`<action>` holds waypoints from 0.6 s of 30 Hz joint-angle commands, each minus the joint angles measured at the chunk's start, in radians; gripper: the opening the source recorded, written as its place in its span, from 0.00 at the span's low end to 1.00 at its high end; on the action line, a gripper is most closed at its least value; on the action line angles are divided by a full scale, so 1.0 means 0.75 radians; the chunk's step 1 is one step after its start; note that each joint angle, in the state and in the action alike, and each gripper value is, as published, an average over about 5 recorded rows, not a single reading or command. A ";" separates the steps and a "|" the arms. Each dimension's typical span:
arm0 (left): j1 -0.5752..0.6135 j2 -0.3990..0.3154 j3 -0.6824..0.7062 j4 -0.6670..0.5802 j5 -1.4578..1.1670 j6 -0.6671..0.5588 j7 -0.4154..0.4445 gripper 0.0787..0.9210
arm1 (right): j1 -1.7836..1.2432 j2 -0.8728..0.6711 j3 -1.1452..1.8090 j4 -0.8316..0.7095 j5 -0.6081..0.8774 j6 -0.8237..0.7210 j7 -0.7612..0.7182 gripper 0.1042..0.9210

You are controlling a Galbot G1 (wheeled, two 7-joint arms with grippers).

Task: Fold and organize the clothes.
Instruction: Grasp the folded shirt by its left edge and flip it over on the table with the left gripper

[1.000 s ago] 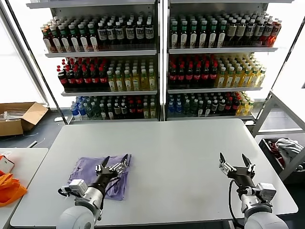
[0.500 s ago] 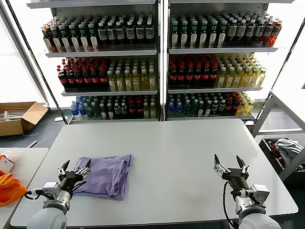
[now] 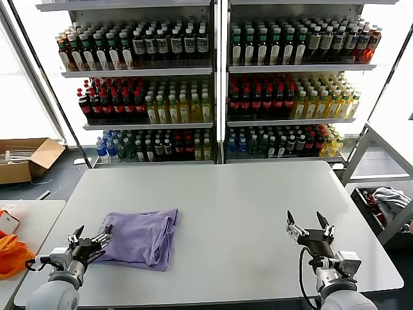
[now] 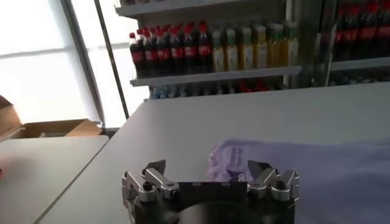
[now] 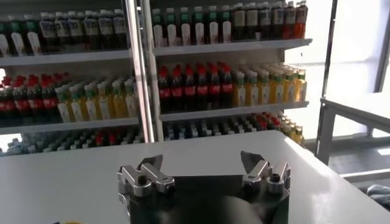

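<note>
Head view: a grey counter (image 3: 258, 213) is seen in front of two tall shelf units (image 3: 219, 77) packed with rows of bottles, bright windows behind. The lavender T-shirt (image 3: 142, 237) is laid folded on the counter's near left part, plain side up. The left gripper (image 3: 90, 240) is held low at the counter's near left edge, just beside the shirt's left border, fingers spread apart and nothing held. The right gripper (image 3: 310, 227) is held above the near right part of the counter, well apart from the shirt, fingers spread wide and empty. A cardboard box (image 3: 26, 158) is seen on the floor at the far left, an orange item (image 3: 11, 253) on a side table (image 3: 35, 216), and a bin with cloth (image 3: 387, 200) at the right.

Left wrist view: the left gripper (image 4: 210, 178) is shown open and empty, the T-shirt (image 4: 317, 167) lying on the counter (image 4: 244, 122) just past its fingers (image 4: 155, 176). Bottle shelves (image 4: 213, 55) and a window are seen beyond.

Right wrist view: the right gripper (image 5: 204, 170) is shown open with nothing between the fingers (image 5: 149, 172), bare counter (image 5: 79, 176) ahead, bottle shelves (image 5: 183, 67) behind.
</note>
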 commanded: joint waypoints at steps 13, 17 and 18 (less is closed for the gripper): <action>-0.020 0.016 0.014 0.077 -0.139 0.022 0.035 0.88 | -0.030 0.021 0.001 0.012 -0.008 0.009 -0.028 0.88; -0.021 0.006 0.007 0.058 -0.198 0.035 0.038 0.88 | -0.018 0.002 0.005 0.005 -0.005 0.008 -0.026 0.88; -0.021 0.004 0.006 0.055 -0.218 0.041 0.040 0.88 | -0.017 -0.002 0.007 0.007 -0.004 0.009 -0.026 0.88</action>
